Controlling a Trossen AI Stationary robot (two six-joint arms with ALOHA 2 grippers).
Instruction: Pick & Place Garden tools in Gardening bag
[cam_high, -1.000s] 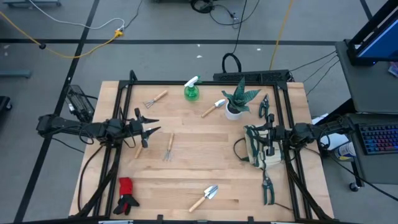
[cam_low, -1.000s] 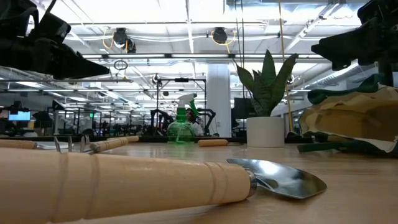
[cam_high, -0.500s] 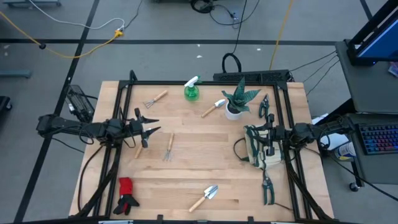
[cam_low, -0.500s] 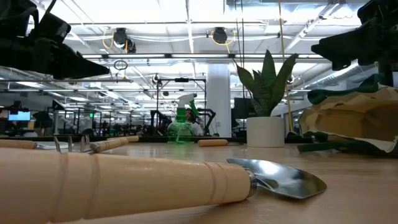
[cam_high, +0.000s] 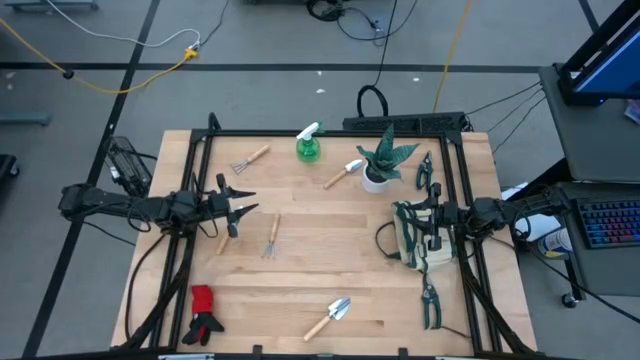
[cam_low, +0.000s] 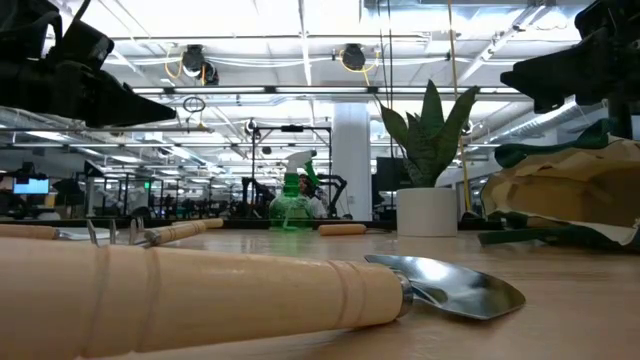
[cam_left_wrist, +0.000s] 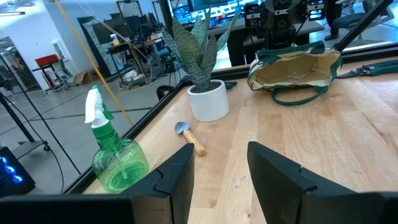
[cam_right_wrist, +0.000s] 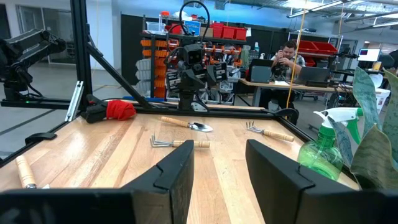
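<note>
1. High view: left jaws (cam_high: 243, 203) hover parted and empty over the wooden desk (cam_high: 330, 275); just ahead lies a small wooden-handled metal fork (cam_high: 271, 236), probably the easiest first pick.
2. Further ahead, a green spray bottle with white trigger (cam_high: 308, 145) stands upright and untouched.
3. Right jaws (cam_high: 420, 222), parted and empty, hang above the beige fabric gardening bag with dark green pockets (cam_high: 418, 243), which lies directly beneath them, perhaps to steady it.

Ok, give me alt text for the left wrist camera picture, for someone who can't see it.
The left gripper, fingers open and empty, faces across a wooden table. Ahead sit a green spray bottle, a small trowel, a spiky plant in a white pot and the gardening bag.
</note>
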